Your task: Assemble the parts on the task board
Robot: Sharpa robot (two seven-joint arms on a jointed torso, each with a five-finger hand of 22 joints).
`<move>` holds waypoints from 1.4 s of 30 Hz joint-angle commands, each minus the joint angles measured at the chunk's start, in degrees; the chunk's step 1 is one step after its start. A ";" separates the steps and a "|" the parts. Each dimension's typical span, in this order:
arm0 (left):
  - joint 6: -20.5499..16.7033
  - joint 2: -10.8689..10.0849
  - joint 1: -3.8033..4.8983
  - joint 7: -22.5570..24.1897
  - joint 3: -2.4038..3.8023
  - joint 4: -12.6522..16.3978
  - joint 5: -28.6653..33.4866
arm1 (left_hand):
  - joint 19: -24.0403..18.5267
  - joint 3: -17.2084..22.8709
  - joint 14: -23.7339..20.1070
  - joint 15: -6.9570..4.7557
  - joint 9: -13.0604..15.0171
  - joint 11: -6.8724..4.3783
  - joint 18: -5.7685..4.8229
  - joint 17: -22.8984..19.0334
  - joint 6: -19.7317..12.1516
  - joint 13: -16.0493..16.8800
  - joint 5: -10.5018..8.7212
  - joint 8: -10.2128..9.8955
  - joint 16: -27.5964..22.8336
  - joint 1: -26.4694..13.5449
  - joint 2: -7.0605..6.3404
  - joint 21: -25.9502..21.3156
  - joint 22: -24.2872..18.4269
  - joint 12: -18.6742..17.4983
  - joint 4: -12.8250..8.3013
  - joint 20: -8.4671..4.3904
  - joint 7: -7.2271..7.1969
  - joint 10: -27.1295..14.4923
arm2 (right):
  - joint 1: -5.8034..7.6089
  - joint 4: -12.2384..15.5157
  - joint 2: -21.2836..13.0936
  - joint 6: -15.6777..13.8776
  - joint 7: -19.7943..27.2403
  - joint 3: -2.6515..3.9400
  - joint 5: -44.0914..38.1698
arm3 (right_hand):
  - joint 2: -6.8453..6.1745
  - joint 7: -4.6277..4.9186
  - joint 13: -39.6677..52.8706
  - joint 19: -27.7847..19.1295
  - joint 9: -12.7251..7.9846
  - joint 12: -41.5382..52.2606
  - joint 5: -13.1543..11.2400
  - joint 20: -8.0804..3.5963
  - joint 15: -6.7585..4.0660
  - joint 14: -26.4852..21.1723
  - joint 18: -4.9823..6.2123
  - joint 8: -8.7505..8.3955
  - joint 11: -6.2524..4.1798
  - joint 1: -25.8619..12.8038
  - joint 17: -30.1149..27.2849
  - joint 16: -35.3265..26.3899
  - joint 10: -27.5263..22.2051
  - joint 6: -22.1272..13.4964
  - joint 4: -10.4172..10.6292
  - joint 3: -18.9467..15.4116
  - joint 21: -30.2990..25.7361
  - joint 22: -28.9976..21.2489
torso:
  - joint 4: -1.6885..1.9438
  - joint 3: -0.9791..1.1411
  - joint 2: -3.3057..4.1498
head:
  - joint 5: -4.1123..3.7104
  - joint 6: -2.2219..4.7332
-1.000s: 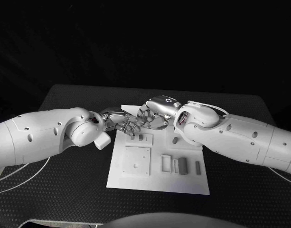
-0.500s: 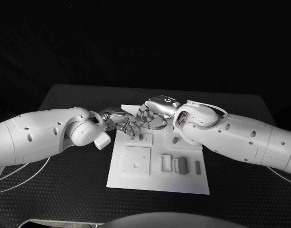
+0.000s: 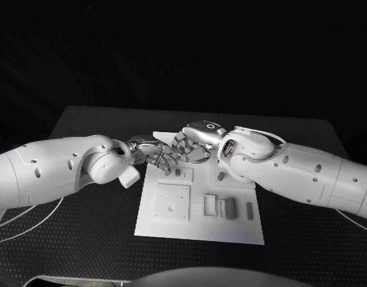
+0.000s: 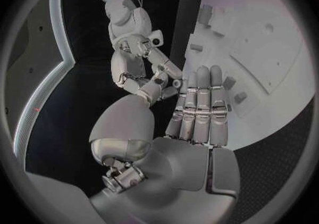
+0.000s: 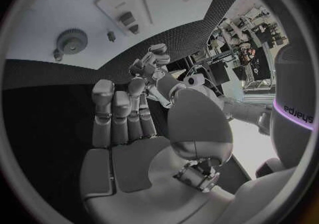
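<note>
Black textured table [image 3: 79, 239] under dim light, darkness beyond its far edge.

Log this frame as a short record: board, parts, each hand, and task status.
Board: white task board lies flat on the black table.
Parts: small pieces lie on the near half of the board, among them a square plate and a dark block.
Left hand: fingers straight and together, nothing seen in it, above the board's far end.
Right hand: fingers bent in toward the palm, nothing seen in it.
Hands together: they meet fingertip to fingertip over the board's far edge; whether they touch cannot be told.
Status: no part is being held.
</note>
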 commanded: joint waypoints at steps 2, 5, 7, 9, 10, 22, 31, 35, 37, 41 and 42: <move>0.93 0.11 0.00 0.69 0.02 0.17 0.50 | -0.55 0.51 -0.10 -0.06 -0.06 -0.31 -0.52 0.10 0.00 -0.05 -0.18 0.36 -0.26 0.09 0.92 0.05 -0.04 -0.19 -0.09 0.07 -0.27 0.17 | -0.03 0.06 0.26 0.60 0.54 0.04 -0.02 | -0.42 0.33 -0.07 0.10 0.05 -0.17 0.15 -0.22 -0.37 -0.17 3.82 -0.33 0.28 -0.28 -0.02 -0.36 0.23 -0.02 0.43 0.05 0.03 0.63 | 0.01 0.00 0.01 | 0.03 -0.04; 0.87 0.13 0.00 0.81 0.02 0.18 0.50 | -0.61 0.75 -0.10 -0.06 -0.07 -0.35 -0.55 0.16 0.05 -0.06 -0.17 0.37 -0.30 0.53 1.46 0.06 -0.01 -0.20 -0.39 0.07 -0.34 0.22 | -0.03 -0.03 0.27 0.58 0.50 0.04 -0.02 | -0.41 0.34 -0.07 0.10 0.05 -0.17 0.15 -0.22 -0.37 -0.17 3.82 -0.34 0.29 -0.30 -0.02 -0.37 0.22 -0.04 0.43 0.05 0.02 0.62 | 0.01 -0.01 0.00 | 0.05 -0.07; 0.87 0.13 0.00 0.86 0.02 0.18 0.50 | -0.64 0.88 -0.10 -0.06 -0.06 -0.41 -0.57 0.20 0.17 -0.05 -0.17 0.43 -0.32 0.79 1.93 0.07 0.02 -0.16 -0.61 0.07 -0.42 0.33 | -0.03 -0.05 0.27 0.59 0.49 0.04 -0.02 | -0.41 0.34 -0.07 0.10 0.05 -0.17 0.15 -0.22 -0.37 -0.17 3.82 -0.34 0.29 -0.30 -0.02 -0.37 0.22 -0.04 0.43 0.05 0.02 0.62 | 0.01 -0.01 0.00 | 0.05 -0.07; 0.89 0.12 0.00 0.86 0.02 0.19 0.50 | -0.66 0.93 -0.09 -0.05 -0.04 -0.46 -0.60 0.23 0.29 -0.04 -0.17 0.49 -0.33 0.98 2.33 0.08 0.05 -0.13 -0.83 0.08 -0.47 0.44 | -0.03 -0.09 0.30 0.69 0.45 0.04 -0.02 | -0.41 0.34 -0.07 0.09 0.05 -0.17 0.15 -0.23 -0.37 -0.17 3.82 -0.34 0.29 -0.31 -0.02 -0.38 0.22 -0.05 0.43 0.05 0.01 0.62 | 0.00 -0.02 0.00 | 0.04 -0.08; 0.89 0.10 0.00 0.83 0.02 0.20 0.50 | -0.67 0.94 -0.08 -0.05 -0.03 -0.48 -0.61 0.25 0.34 -0.03 -0.17 0.51 -0.33 1.05 2.45 0.08 0.07 -0.12 -0.95 0.08 -0.50 0.49 | -0.03 -0.12 0.33 0.72 0.46 0.04 -0.02 | -0.41 0.34 -0.07 0.09 0.05 -0.17 0.15 -0.23 -0.37 -0.18 3.82 -0.35 0.29 -0.31 -0.02 -0.38 0.22 -0.05 0.43 0.05 0.01 0.62 | 0.00 -0.02 0.01 | 0.04 -0.10; 1.07 0.04 0.00 0.62 0.02 0.30 0.46 | -0.68 1.06 0.03 -0.09 0.03 -0.68 -0.67 0.44 0.96 0.03 -0.15 0.77 -0.36 1.97 3.45 0.13 0.21 0.01 -2.60 0.04 -0.68 1.18 | -0.03 -0.25 0.57 0.82 0.55 0.03 0.12 | -0.39 0.35 -0.08 0.09 0.05 -0.18 0.16 -0.24 -0.36 -0.19 3.82 -0.38 0.30 -0.35 -0.01 -0.40 0.19 -0.10 0.42 0.05 -0.02 0.62 | 0.00 -0.02 0.00 | 0.01 -0.14; 0.62 -0.08 0.00 0.65 0.02 0.43 0.46 | -0.40 4.90 0.30 -0.10 0.20 -0.96 -0.76 0.69 1.98 0.15 -0.25 1.24 -0.41 3.96 2.72 0.19 0.33 0.18 -2.48 0.03 -0.92 2.41 | -0.03 -0.18 0.68 0.72 0.60 0.03 0.22 | -0.43 0.40 -0.09 0.06 0.03 -0.21 0.16 -0.25 -0.35 -0.23 3.82 -0.47 0.33 -0.39 0.00 -0.44 0.12 -0.26 0.38 0.04 -0.07 0.60 | -0.01 0.00 0.00 | 0.02 -0.12; 0.73 -0.08 0.00 0.69 0.02 0.41 0.46 | -0.35 5.43 0.35 -0.12 0.36 -1.12 -0.78 0.79 2.45 0.26 -0.24 1.52 -0.41 4.18 2.49 0.23 0.44 0.34 -2.64 0.00 -1.06 2.98 | -0.08 -0.31 0.85 0.72 0.59 0.03 0.22 | -0.45 0.41 -0.09 0.05 0.02 -0.22 0.16 -0.26 -0.34 -0.24 3.82 -0.51 0.35 -0.40 0.00 -0.46 0.10 -0.33 0.37 0.05 -0.09 0.60 | -0.03 0.03 0.01 | 0.02 -0.13; 0.76 -0.07 0.00 0.68 0.02 0.41 0.46 | -0.36 5.56 0.35 -0.13 0.38 -1.14 -0.78 0.81 2.50 0.28 -0.24 1.55 -0.42 4.29 2.44 0.23 0.46 0.35 -2.76 -0.01 -1.07 3.06 | -0.11 -0.44 0.95 0.72 0.55 0.03 0.22 | -0.44 0.42 -0.09 0.05 0.02 -0.22 0.16 -0.26 -0.34 -0.24 3.82 -0.52 0.35 -0.40 0.00 -0.46 0.09 -0.35 0.37 0.05 -0.10 0.60 | -0.03 0.03 0.00 | 0.01 -0.10; 0.85 -0.07 0.00 0.64 0.02 0.41 0.46 | -0.36 5.84 0.37 -0.13 0.49 -1.20 -0.80 0.87 2.77 0.37 -0.24 1.72 -0.43 4.52 2.46 0.23 0.53 0.45 -3.00 0.00 -1.08 3.44 | -0.18 -0.54 1.01 0.71 0.51 0.03 0.22 | -0.43 0.43 -0.09 0.05 0.01 -0.22 0.17 -0.27 -0.33 -0.25 3.82 -0.55 0.36 -0.39 0.00 -0.47 0.08 -0.39 0.36 0.06 -0.11 0.59 | -0.03 0.04 0.01 | -0.03 -0.09; 0.83 -0.07 0.00 0.61 0.02 0.41 0.45 | -0.36 5.92 0.37 -0.13 0.53 -1.22 -0.81 0.89 2.88 0.40 -0.25 1.79 -0.44 4.57 2.45 0.23 0.56 0.50 -3.07 0.00 -1.09 3.59 | -0.18 -0.55 1.01 0.72 0.50 0.03 0.22 | -0.43 0.43 -0.09 0.05 0.01 -0.22 0.17 -0.27 -0.33 -0.25 3.82 -0.55 0.36 -0.39 0.00 -0.47 0.08 -0.39 0.36 0.07 -0.12 0.59 | -0.03 0.04 0.01 | -0.03 -0.09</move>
